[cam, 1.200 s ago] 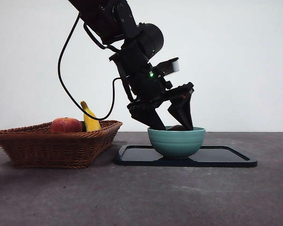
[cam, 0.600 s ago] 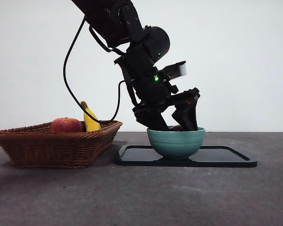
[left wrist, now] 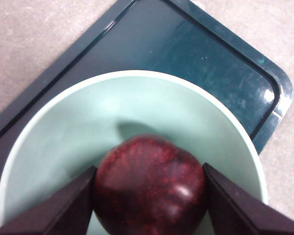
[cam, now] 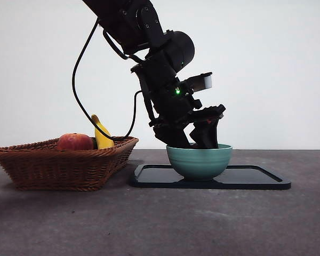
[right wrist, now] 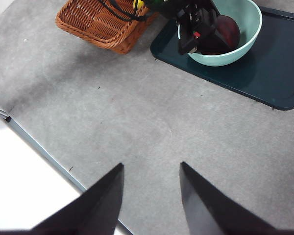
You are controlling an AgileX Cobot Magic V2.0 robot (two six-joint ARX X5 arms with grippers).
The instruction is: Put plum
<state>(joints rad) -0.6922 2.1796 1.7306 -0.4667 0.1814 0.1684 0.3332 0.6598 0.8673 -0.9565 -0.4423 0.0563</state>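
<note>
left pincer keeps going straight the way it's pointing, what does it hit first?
Most likely the inner floor of the bowl. The left pincer is shut on the plum and points down into the bowl, so the plum would touch before the jaws. How much gap is left under it is unclear.

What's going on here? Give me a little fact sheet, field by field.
Plum: dark maroon plum, inside the bowl
Bowl: pale green bowl, standing on the dark tray
Left end effector: in the bowl, jaws against the plum's two sides
Right end effector: open, above bare table, away from the bowl
Basket: beside the tray, holds a red fruit and a banana
</note>
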